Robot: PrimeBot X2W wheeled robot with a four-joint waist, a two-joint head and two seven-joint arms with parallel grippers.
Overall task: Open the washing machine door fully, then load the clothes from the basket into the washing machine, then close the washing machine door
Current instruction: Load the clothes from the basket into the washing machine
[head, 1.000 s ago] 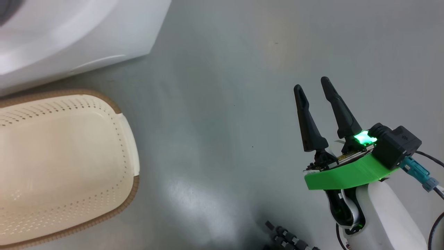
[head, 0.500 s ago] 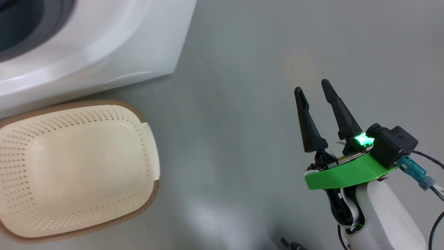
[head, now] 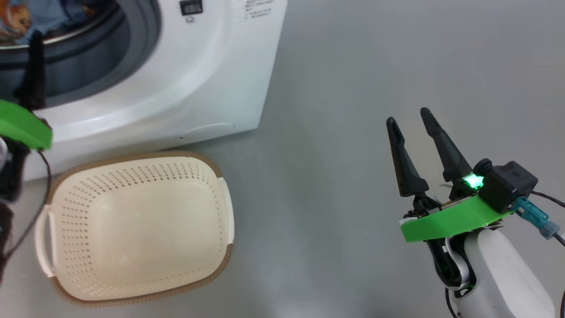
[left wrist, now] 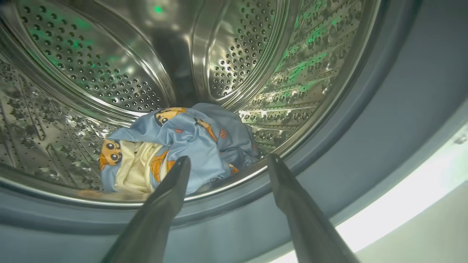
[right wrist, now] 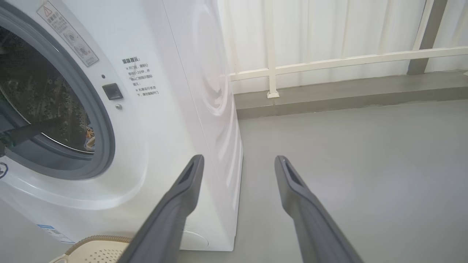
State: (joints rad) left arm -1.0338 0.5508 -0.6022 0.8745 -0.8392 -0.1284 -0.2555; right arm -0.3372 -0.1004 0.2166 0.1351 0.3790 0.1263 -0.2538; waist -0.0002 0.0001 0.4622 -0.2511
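Note:
The white washing machine stands with its round opening uncovered; the washing machine door is out of view. The clothes, light blue with orange bears, lie bunched at the bottom of the steel drum and also show in the head view as clothes. My left gripper is open at the drum's mouth, just in front of the clothes, with nothing between its fingers; one finger shows at the opening. The cream basket sits empty on the floor before the machine. My right gripper hangs open and empty over bare floor, far right of the basket.
The grey-blue gasket rings the drum. The machine's right side panel faces open grey floor. A white railing and a low kerb run along the back. Cables trail from the right wrist.
The head camera has swung, so the washer's opening and the whole basket came into view, and the left gripper now shows at the left edge. The right gripper has risen a little, still open.

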